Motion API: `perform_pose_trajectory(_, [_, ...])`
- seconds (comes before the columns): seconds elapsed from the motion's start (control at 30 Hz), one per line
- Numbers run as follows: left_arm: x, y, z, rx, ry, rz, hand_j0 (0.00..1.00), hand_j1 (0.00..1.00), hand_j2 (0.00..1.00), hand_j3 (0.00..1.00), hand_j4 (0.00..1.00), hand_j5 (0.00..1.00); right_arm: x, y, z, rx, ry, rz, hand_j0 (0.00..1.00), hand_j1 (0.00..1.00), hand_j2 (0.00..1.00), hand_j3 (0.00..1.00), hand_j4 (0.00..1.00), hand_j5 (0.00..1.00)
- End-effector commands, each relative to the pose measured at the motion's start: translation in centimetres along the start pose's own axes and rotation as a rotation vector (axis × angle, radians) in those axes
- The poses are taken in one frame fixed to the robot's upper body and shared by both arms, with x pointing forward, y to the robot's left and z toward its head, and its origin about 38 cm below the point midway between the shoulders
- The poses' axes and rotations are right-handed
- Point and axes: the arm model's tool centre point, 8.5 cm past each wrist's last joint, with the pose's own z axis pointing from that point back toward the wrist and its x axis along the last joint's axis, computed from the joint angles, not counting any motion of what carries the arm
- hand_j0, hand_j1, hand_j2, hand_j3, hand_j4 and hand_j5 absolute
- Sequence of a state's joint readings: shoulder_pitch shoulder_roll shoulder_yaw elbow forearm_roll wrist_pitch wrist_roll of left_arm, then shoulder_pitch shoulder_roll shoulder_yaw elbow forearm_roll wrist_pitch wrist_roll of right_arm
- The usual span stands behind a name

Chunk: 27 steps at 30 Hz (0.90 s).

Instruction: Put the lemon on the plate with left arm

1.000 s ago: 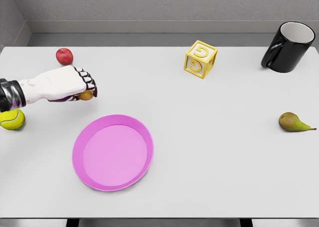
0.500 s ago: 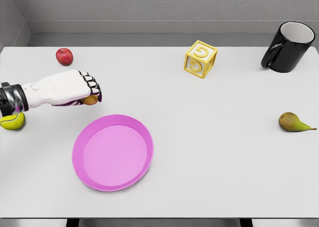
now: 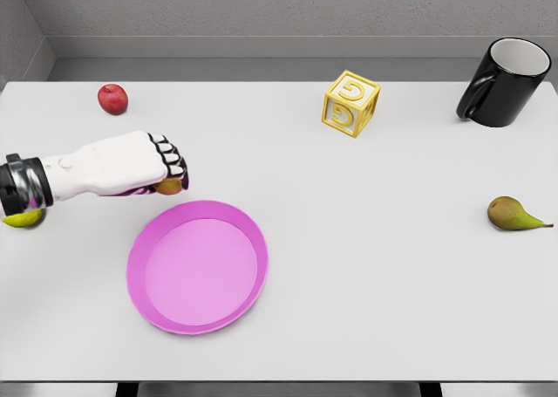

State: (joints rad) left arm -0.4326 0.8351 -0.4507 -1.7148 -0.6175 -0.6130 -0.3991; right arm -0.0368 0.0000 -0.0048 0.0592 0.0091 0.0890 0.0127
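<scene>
My left hand (image 3: 166,172) comes in from the left edge, fingers curled around a small yellow-orange lemon (image 3: 170,186) that shows only partly beneath them. The hand hovers just above the far left rim of the pink plate (image 3: 197,266), which lies flat on the white table at the lower left of centre. Nothing lies in the plate. The right arm does not show.
A red apple (image 3: 112,99) sits at the far left. A yellow-green ball (image 3: 23,217) peeks out under my left forearm. A yellow letter block (image 3: 351,103) stands at the back centre, a black mug (image 3: 505,83) at the back right, a pear (image 3: 513,214) at the right.
My left hand has carried the lemon to the right and toward the plate, now reaching its far left rim. The forearm now hides more of the yellow-green ball.
</scene>
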Motion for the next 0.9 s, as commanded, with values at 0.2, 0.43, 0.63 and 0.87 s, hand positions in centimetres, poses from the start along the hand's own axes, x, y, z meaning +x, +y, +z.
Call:
perform_pose_trajectory(0.2, [0.8, 0.5, 0.1, 0.024, -0.025, 0.011, 0.55, 0.55, 0.55, 0.55, 0.55, 0.55, 0.0, 0.0, 0.0, -0.001, 0.001, 0.0, 1.0, 1.0, 1.0, 1.0, 1.0, 1.0])
perform_pose_trajectory(0.43, [1.5, 0.4, -0.2, 0.038, -0.048, 0.029, 0.54, 0.54, 0.54, 0.54, 0.54, 0.54, 0.0, 0.0, 0.0, 0.001, -0.001, 0.0, 1.0, 1.0, 1.0, 1.0, 1.0, 1.0])
perform_pose_trajectory(0.63, [2.1, -0.1, -0.4, 0.04, -0.062, 0.051, 0.54, 0.54, 0.54, 0.54, 0.54, 0.54, -0.1, 0.0, 0.0, 0.001, 0.001, 0.0, 1.0, 1.0, 1.0, 1.0, 1.0, 1.0])
perform_pose_trajectory(0.87, [2.3, -0.4, -0.5, 0.049, -0.068, 0.067, 0.54, 0.54, 0.54, 0.54, 0.54, 0.54, -0.1, 0.0, 0.0, -0.001, 0.001, 0.0, 1.0, 1.0, 1.0, 1.0, 1.0, 1.0])
